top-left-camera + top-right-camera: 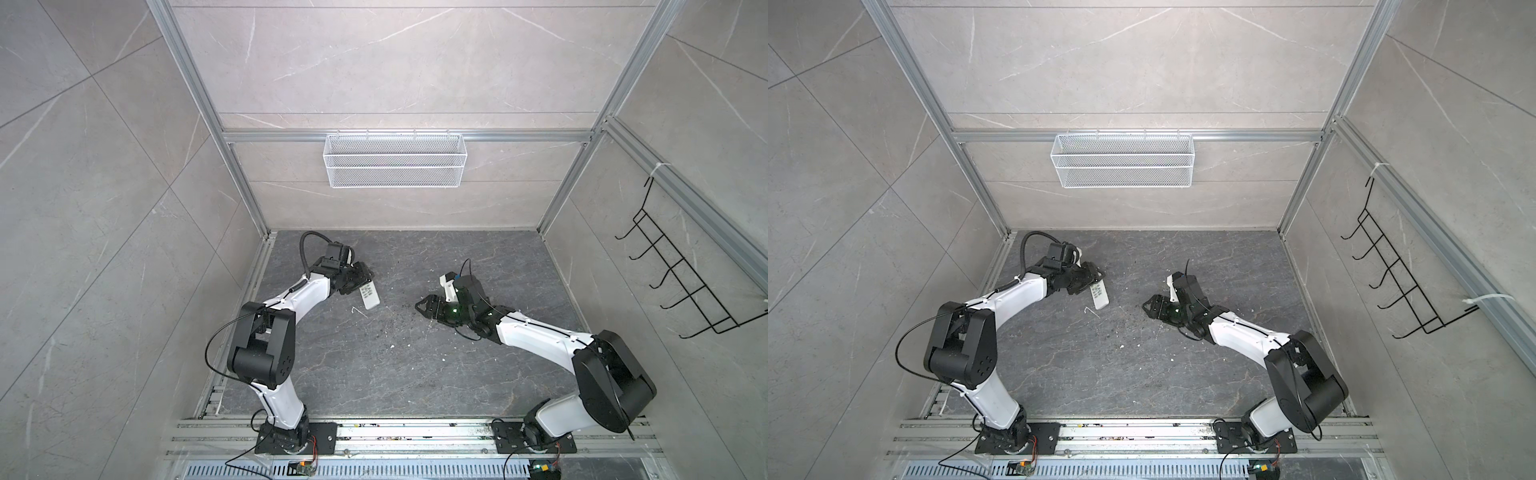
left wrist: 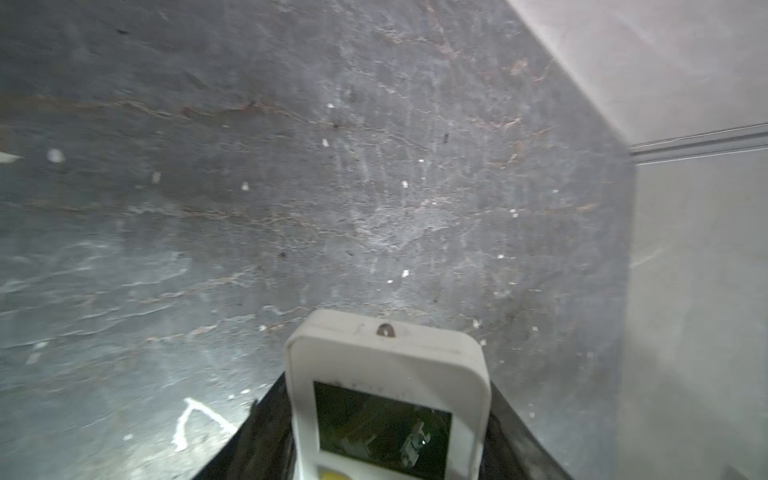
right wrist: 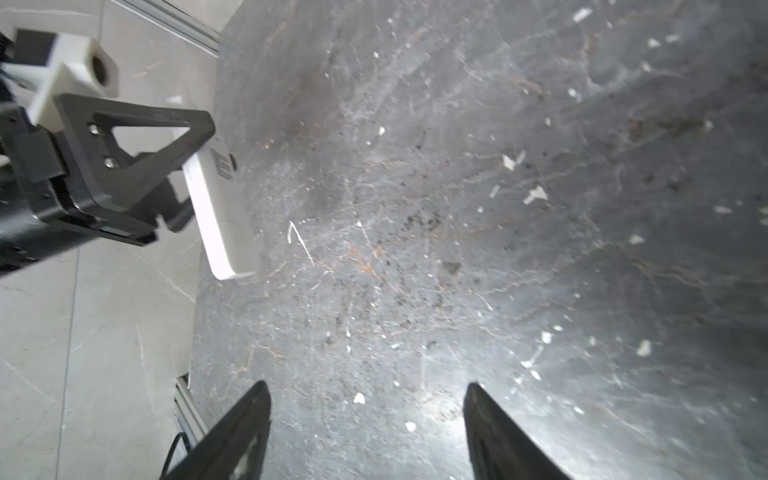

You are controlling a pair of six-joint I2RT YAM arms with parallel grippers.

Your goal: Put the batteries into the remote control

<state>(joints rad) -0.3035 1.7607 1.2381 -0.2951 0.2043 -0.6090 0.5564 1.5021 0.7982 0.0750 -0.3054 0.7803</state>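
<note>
White, elongated remote control point(image 1: 369, 297), dark greenish screen point(image 2: 382, 424) set near its rounded free end, is held clamped in the left gripper point(image 1: 359, 281), that end projecting beyond the fingertips.

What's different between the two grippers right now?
The left gripper grips the remote; the right gripper holds nothing, jaws apart. The left gripper sits nearer the back wall; the right gripper sits nearer the middle. Both have black fingers.

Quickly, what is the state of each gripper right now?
Left gripper: closed, holding the remote control.
Right gripper: open, holding nothing.
</note>
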